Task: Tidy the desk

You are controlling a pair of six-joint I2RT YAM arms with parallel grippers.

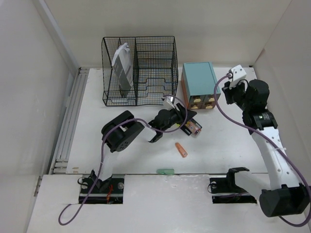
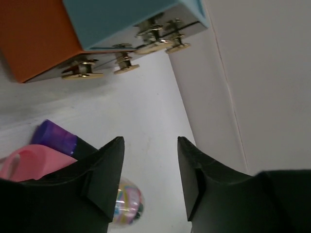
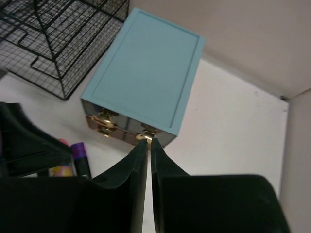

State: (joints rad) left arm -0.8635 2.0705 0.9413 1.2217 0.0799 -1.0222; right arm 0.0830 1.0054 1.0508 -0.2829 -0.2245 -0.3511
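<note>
Left gripper (image 2: 148, 145) low, right gripper (image 3: 149, 141) tilted downward

Left arm (image 1: 121, 133): white links, black rounded joint housings.
Right arm (image 1: 270, 150): white links, black joints (bulky black housing at its base).
Cables (image 1: 101, 160): purple, one looping along each arm.
Wrist cameras (image 1: 238, 73): white blocks.
Fingers (image 2: 104, 179): matte black, wedge-shaped.

Wire rack (image 1: 146, 63) beside teal box (image 1: 199, 80); orange tube (image 1: 181, 150) nearby.
</note>
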